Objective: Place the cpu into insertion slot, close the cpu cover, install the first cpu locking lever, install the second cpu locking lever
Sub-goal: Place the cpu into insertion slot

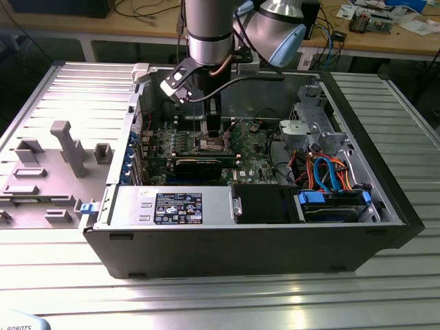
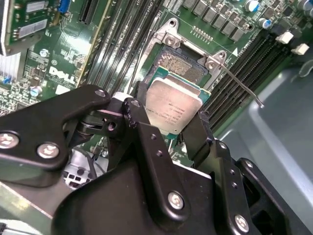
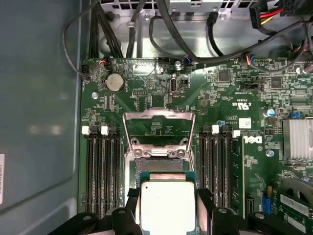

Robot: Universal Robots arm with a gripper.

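My gripper (image 2: 168,128) is shut on the cpu (image 2: 172,108), a flat silver square pinched at two opposite edges by the black fingers (image 2: 139,125). The cpu hangs over the near part of the insertion slot (image 2: 185,66), whose dark pin field shows beyond it; whether they touch I cannot tell. In the first wrist view the cpu (image 3: 167,203) sits between the fingers (image 3: 205,205), with the insertion slot (image 3: 159,165) just past it. The cpu cover (image 3: 159,113) stands open, swung back from the slot. A thin locking lever (image 2: 242,85) sticks out, unlatched. In the exterior view the gripper (image 1: 214,127) is down inside the case over the green motherboard (image 1: 265,148).
Black memory slots (image 3: 100,171) flank the socket on both sides. A finned heatsink (image 3: 297,138) and black cables (image 3: 195,49) lie near the board's edges. The open computer case (image 1: 385,199) holds a drive bay with blue and orange cables (image 1: 330,175). A grey fixture tray (image 1: 55,165) stands at the exterior view's left.
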